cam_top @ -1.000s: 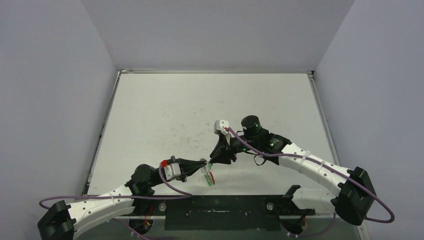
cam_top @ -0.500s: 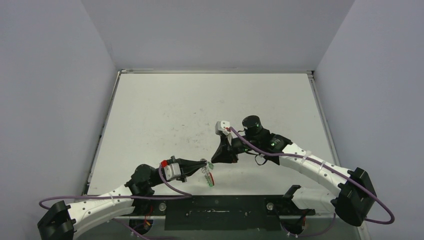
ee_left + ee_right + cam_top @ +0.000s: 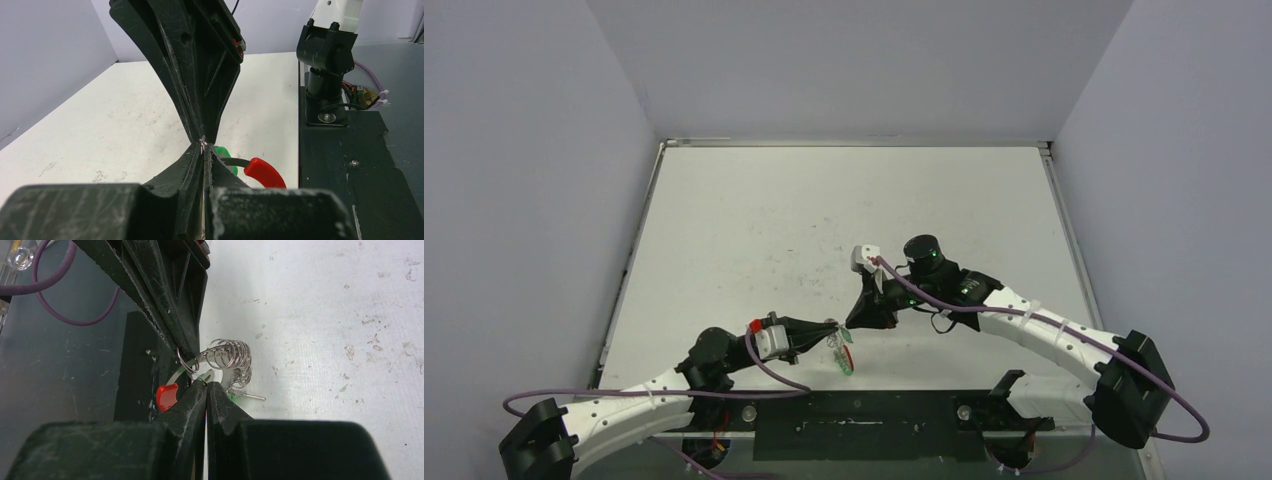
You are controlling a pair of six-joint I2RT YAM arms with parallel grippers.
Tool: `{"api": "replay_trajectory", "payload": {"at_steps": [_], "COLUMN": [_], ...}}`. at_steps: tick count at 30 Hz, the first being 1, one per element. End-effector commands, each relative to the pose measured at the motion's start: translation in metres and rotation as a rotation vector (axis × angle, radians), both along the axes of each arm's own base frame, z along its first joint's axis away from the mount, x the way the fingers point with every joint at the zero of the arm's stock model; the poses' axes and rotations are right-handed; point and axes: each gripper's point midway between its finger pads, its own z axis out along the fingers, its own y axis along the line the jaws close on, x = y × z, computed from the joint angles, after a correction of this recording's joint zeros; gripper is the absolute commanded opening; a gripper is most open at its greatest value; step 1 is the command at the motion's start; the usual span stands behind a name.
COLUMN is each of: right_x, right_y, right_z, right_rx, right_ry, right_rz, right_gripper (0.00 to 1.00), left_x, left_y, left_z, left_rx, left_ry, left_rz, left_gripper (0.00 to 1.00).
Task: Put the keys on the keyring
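L gripper (image 3: pixel 833 326) on 9 o'clock side, jaws together, clamped on small silver loop at coil end of keyring (image 3: pixel 228 355); keyring is at 6 o'clock of table (image 3: pixel 844 200), near edge, its red segment (image 3: pixel 166 395) approx 5 o'clock of L tip. The keys (image 3: pixel 254 397) w/ green tag (image 3: pixel 222 151) just beside the tips. R gripper (image 3: pixel 206 385) reaches from 2 o'clock, jaws together, tip-to-tip w/ L, nipping a thin wire, can't tell which. Step: threading keys onto keyring. Next prob needs loop pried open and keys fed in w/o slipping
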Motion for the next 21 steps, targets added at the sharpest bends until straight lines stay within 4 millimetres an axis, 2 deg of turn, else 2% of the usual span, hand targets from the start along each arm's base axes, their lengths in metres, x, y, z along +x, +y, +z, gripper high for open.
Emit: {"api": "replay_trajectory", "payload": {"at_steps": [1, 8, 11, 14, 17, 21], "right_x": [0.001, -0.004, -0.002, 0.001, 0.002, 0.005], "right_y": [0.009, 0.014, 0.012, 0.007, 0.003, -0.002], "right_z": [-0.002, -0.013, -0.011, -0.003, 0.008, 0.019], "right_rx": [-0.001, -0.053, -0.055, -0.038, -0.006, 0.026], "right_ry": [-0.045, -0.067, -0.085, -0.124, -0.159, -0.187], "right_rz": [0.008, 0.021, 0.002, -0.026, -0.044, -0.077], "right_gripper": [0.0, 0.0, 0.01, 0.06, 0.15, 0.35], "left_x": [-0.002, -0.002, -0.002, -0.002, -0.003, -0.003], "left_y": [0.001, 0.001, 0.001, 0.001, 0.002, 0.002], "left_z": [0.031, 0.03, 0.03, 0.03, 0.03, 0.03], "left_rx": [-0.085, -0.084, -0.085, -0.086, -0.084, -0.084], "left_ry": [-0.067, -0.067, -0.065, -0.062, -0.063, -0.062], "left_rz": [-0.004, -0.001, -0.004, -0.005, -0.006, -0.006], "left_gripper": [0.0, 0.0, 0.0, 0.0, 0.0, 0.0]}}
